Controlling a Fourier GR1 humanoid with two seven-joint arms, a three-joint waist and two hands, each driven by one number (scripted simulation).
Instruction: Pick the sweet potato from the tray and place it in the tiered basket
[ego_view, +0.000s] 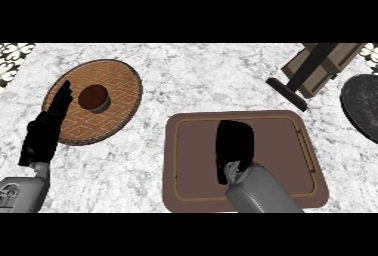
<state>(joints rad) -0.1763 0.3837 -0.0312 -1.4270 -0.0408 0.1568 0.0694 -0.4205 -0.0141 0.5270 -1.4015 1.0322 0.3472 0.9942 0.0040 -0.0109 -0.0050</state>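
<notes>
The tray (193, 155) is a brown rectangle with rounded corners and a low raised rim, lying flat on the tabletop (192, 75) at the lower middle of the view, its centre covered by the right hand (235, 145). The tiered basket (118, 85) stands beyond the tray to the upper right, a wooden, box-like piece with a dark frame.

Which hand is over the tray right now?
The right hand, above the brown tray's middle; the left hand lies at the round woven piece's left edge, off the tray.
</notes>
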